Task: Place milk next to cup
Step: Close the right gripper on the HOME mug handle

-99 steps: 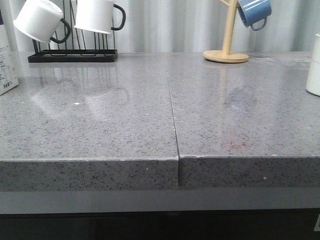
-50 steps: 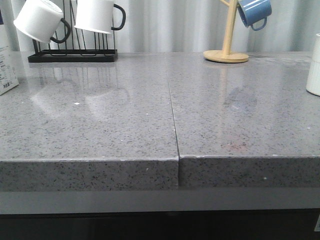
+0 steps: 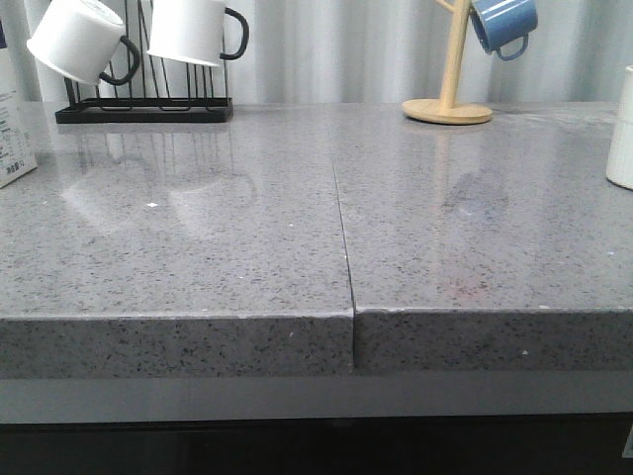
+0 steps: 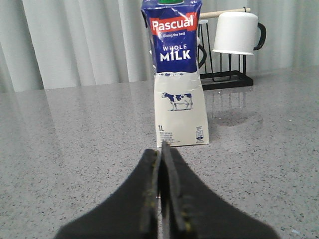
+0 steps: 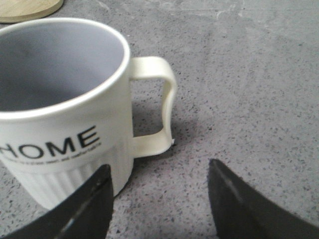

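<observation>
In the left wrist view, the left gripper (image 4: 160,164) has its black fingers pressed together with nothing between them, hovering low over the grey speckled tabletop (image 4: 75,149). Just beyond its tips stands the milk carton (image 4: 175,74), upright on the tabletop, apart from the gripper. Behind the milk carton sits a black wire rack (image 4: 227,74) carrying a white mug with a black handle (image 4: 237,32).

In the right wrist view, the right gripper (image 5: 159,199) is partly open, its fingers apart and holding nothing. The HOME mug (image 5: 60,109) stands upright on the tabletop just beyond one finger, handle pointing toward the gap. Beyond the mug lies the edge of a wooden stand base (image 5: 27,9)
</observation>
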Robot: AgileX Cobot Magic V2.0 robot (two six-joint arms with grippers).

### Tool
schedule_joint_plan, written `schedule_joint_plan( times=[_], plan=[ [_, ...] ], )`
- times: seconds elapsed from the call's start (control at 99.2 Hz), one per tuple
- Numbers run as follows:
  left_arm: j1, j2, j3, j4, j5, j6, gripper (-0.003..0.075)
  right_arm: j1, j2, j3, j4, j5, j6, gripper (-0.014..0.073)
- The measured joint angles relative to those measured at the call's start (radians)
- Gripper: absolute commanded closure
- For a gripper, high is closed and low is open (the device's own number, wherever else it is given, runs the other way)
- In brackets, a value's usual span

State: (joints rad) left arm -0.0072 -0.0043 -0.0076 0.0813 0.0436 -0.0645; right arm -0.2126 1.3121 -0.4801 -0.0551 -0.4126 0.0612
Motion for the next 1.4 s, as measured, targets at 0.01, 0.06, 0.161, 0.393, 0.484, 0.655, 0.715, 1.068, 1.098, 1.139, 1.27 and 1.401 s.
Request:
schedule_joint_plan(
  times=[0.01, 0.06, 0.161, 0.393, 0.484, 0.655, 0.715, 1.068, 1.098, 1.139, 1.27, 1.401],
  plan=[
    [0.0, 0.0, 0.0, 0.0, 0.0, 0.0, 0.0741, -0.002, 0.0, 0.0, 0.0, -0.003, 0.0, 0.0159],
    [0.0, 0.0, 0.0, 0.0, 0.0, 0.0, 0.0741, -0.013, 0.0, 0.0, 0.0, -0.014, 0.0, 0.0159],
    [0.0, 0.0, 0.0, 0.0, 0.0, 0.0, 0.0741, -0.034, 0.0, 0.0, -0.007, -0.031, 0.0, 0.0159],
    [0.0, 0.0, 0.0, 0.0, 0.0, 0.0, 0.0741, -0.048, 0.004, 0.0, -0.011, -0.091, 0.0, 0.0159],
    [0.0, 0.0, 0.0, 0.0, 0.0, 0.0, 0.0741, -0.052, 0.022, -0.013, -0.017, -0.099, 0.0, 0.0159],
    [0.0, 0.0, 0.0, 0.0, 0.0, 0.0, 0.0741, -0.053, 0.085, -0.054, -0.027, -0.108, 0.0, 0.0159],
    [0.0, 0.0, 0.0, 0.0, 0.0, 0.0, 0.0741, -0.053, 0.107, -0.072, -0.035, -0.117, 0.0, 0.0159],
    [0.0, 0.0, 0.0, 0.0, 0.0, 0.0, 0.0741, -0.053, 0.281, -0.194, -0.061, -0.176, 0.002, 0.0241],
    [0.0, 0.0, 0.0, 0.0, 0.0, 0.0, 0.0741, -0.053, 0.294, -0.2, -0.063, -0.181, 0.003, 0.0287],
    [0.0, 0.0, 0.0, 0.0, 0.0, 0.0, 0.0741, -0.053, 0.304, -0.206, -0.065, -0.186, 0.003, 0.0371],
    [0.0, 0.0, 0.0, 0.0, 0.0, 0.0, 0.0741, -0.053, 0.316, -0.208, -0.08, -0.196, 0.003, 0.068],
    [0.0, 0.0, 0.0, 0.0, 0.0, 0.0, 0.0741, -0.053, 0.316, -0.213, -0.095, -0.227, 0.012, 0.0708]
  ],
)
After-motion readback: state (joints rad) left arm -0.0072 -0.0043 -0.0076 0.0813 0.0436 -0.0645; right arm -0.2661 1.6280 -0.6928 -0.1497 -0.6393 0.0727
